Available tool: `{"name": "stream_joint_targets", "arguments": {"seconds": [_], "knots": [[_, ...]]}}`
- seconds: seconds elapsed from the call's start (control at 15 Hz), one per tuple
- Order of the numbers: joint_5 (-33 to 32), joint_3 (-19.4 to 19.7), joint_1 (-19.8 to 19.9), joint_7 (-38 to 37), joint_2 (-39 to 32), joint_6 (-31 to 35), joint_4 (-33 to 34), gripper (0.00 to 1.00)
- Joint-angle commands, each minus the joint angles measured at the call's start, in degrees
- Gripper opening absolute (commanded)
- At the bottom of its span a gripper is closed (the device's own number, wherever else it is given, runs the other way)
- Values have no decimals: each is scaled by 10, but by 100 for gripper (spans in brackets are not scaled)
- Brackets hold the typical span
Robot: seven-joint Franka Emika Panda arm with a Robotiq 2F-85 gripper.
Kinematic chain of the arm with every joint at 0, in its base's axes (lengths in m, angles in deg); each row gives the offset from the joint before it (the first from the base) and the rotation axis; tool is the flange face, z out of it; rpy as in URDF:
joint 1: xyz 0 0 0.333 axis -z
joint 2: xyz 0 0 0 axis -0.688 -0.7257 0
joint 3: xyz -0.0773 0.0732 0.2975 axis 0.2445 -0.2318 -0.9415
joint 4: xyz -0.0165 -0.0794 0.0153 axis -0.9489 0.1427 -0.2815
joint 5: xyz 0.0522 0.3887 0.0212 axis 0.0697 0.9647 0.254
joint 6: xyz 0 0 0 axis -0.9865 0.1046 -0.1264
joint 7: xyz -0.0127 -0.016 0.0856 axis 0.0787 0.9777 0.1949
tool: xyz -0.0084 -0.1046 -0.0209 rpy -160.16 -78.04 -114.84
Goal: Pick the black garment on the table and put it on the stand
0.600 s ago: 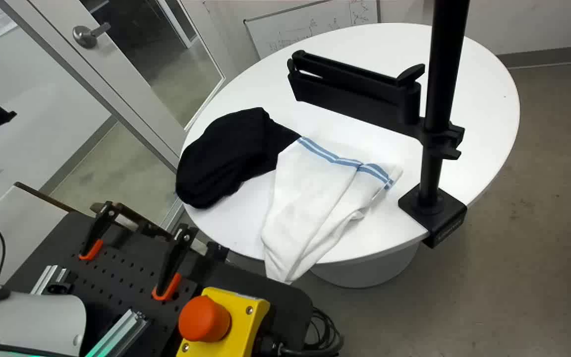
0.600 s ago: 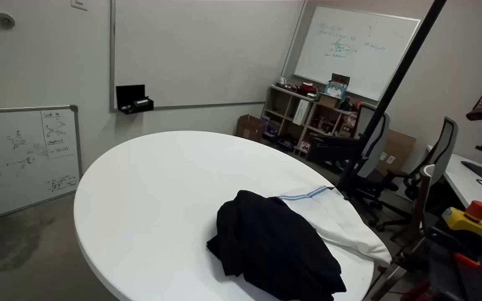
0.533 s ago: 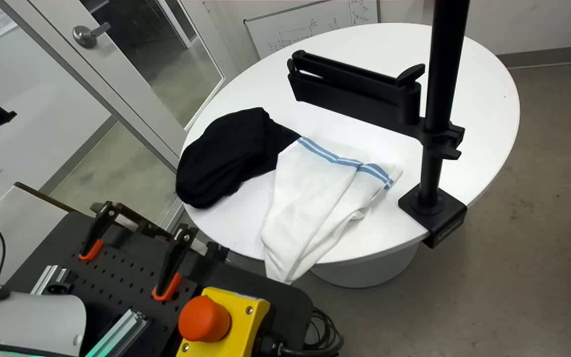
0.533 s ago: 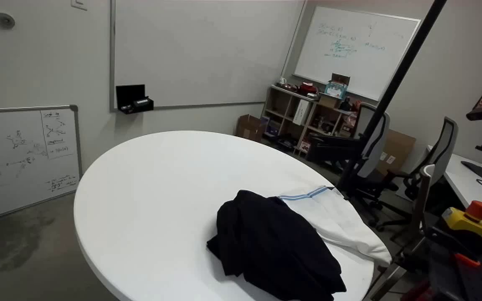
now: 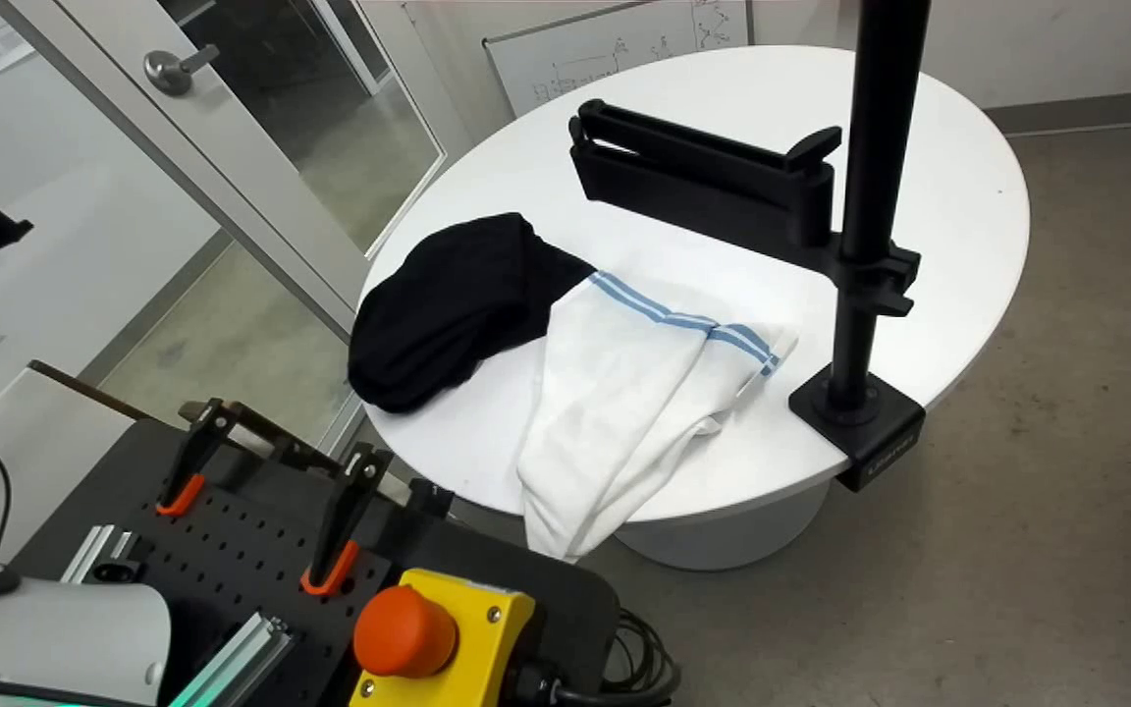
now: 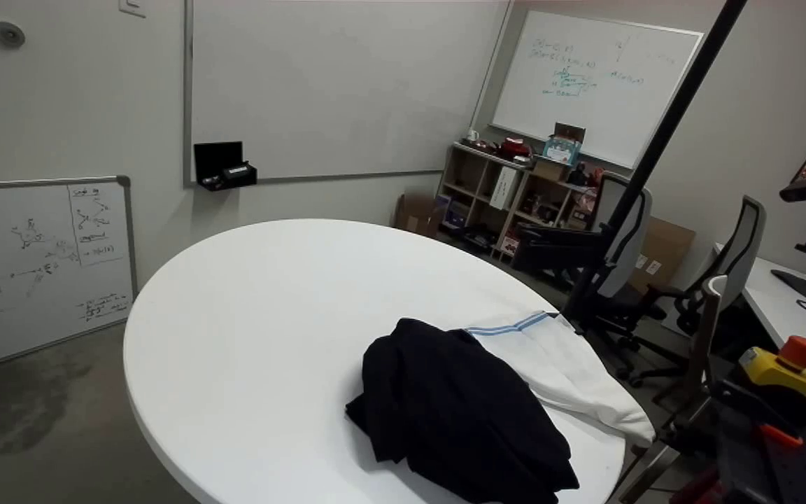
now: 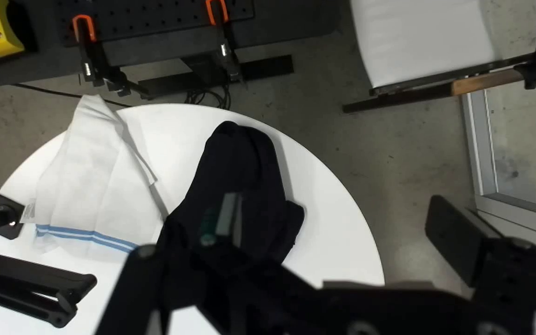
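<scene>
- Clearly, the gripper (image 7: pixel 335 216) has its fingers (image 7: pixel 456 239) wide apart in the wrist view.
- The black garment (image 7: pixel 244 163) lies bunched on the white table (image 6: pixel 249 315), below the gripper and clear of it; one finger hides part of it in the wrist view.
- Farther to the gripper's side, just beside the garment, lies a white cloth (image 7: pixel 96 181) with blue stripes.
- Beyond it from the gripper, the black stand (image 5: pixel 865 231) rises at the table's edge.
</scene>
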State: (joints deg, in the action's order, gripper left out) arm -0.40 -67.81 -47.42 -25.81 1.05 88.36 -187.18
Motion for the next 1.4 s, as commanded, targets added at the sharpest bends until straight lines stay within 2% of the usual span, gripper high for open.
{"name": "stream_joint_targets", "arguments": {"seconds": [0.0, 0.2, 0.4, 0.93, 1.2, 1.33], "knots": [[-1, 2, -3, -1, -1, -1, 1, 100], [-3, 5, 1, -2, -2, 8, -4, 100], [-16, 11, 14, -12, -3, 58, -22, 100], [-68, 44, 67, -58, -54, 223, -88, 100], [-75, 52, 73, -95, -105, 308, -111, 100], [-88, 51, 71, -113, -134, 371, -121, 100]]}}
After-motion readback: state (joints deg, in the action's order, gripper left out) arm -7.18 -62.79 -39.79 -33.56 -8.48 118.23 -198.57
